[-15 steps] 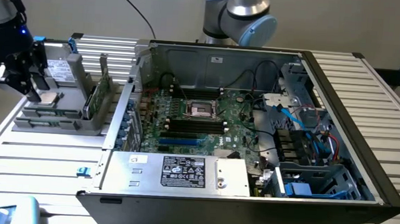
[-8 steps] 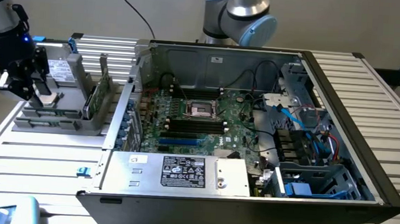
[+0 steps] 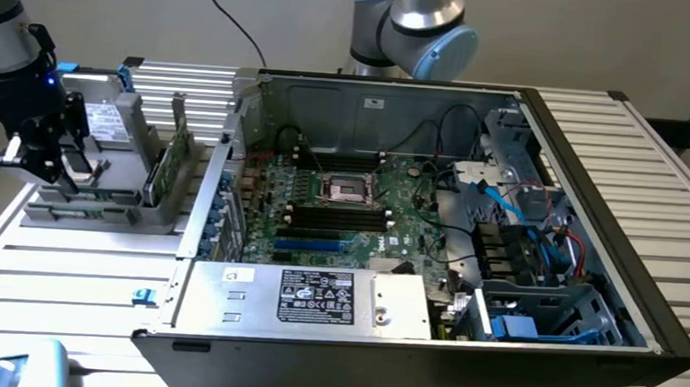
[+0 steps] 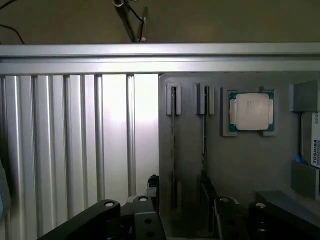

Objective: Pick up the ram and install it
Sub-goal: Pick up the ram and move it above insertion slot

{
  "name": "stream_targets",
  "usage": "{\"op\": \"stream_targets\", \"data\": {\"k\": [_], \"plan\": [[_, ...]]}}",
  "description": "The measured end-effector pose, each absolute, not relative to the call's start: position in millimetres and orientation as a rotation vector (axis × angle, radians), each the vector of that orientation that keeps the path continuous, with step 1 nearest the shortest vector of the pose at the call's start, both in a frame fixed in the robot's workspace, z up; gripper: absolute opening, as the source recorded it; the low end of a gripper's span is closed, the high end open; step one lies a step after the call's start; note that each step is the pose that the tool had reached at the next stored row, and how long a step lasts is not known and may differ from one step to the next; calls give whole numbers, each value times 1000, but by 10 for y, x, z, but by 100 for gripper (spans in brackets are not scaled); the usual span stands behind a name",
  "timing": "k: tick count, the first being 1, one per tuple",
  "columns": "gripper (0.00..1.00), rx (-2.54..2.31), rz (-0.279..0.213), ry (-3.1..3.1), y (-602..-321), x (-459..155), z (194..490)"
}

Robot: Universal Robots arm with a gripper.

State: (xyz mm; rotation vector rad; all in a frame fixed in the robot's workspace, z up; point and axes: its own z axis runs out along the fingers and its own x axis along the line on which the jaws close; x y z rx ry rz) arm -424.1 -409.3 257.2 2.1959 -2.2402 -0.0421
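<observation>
- At the exterior view's left, the gripper (image 3: 49, 159) hung over the grey holder (image 3: 93, 205) on the slatted table (image 3: 64, 266), well apart from the computer case (image 3: 310, 371). In the wrist view its fingers (image 4: 95, 220) stood spread wide with nothing clamped between them, so I read it as released and empty.
- Just right of that, the ram (image 3: 162, 171) stood on edge in the holder, untouched. In the wrist view it showed edge-on in its slot (image 4: 173, 150), with a second stick (image 4: 204, 145) in the neighbouring slot and the processor chip (image 4: 251, 111) beyond.
- My worry was here: the two sticks sat close together and both were thin. I judged that an off-centre approach could land a finger on the slot wall or on the wrong stick. It could also pinch the ram at a tilt.
- Further right, the black memory slots (image 3: 337, 215) lay on the motherboard (image 3: 403, 224) beside the processor socket (image 3: 348, 186). They were empty as far as I could tell.
- A tilted grip, I judged, would bring the ram down crooked on a slot and jam it rather than seat it.
- Rightmost, loose cables (image 3: 503, 203) crossed the case near the board, and I thought the arm could snag on them.
</observation>
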Motion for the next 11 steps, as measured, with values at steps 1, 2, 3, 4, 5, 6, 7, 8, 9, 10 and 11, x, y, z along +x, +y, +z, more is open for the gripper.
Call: {"op": "stream_targets", "data": {"k": [1, 2, 3, 4, 5, 6, 7, 8, 9, 10, 11], "plan": [[45, 2196, -42, -2241, -4093, -4241, 2554], [45, 2195, -42, -2241, -4093, -4241, 2534], [45, 2195, -42, -2242, -4093, -4241, 2516], [45, 2194, -42, -2242, -4093, -4241, 2497], [45, 2194, -42, -2243, -4093, -4241, 2480], [45, 2193, -42, -2243, -4093, -4241, 2462], [45, 2192, -42, -2244, -4093, -4241, 2444], [45, 2192, -42, -2244, -4093, -4241, 2425], [45, 2191, -42, -2245, -4093, -4241, 2407], [45, 2191, -42, -2246, -4093, -4241, 2389], [45, 2190, -42, -2246, -4093, -4241, 2371]]}}
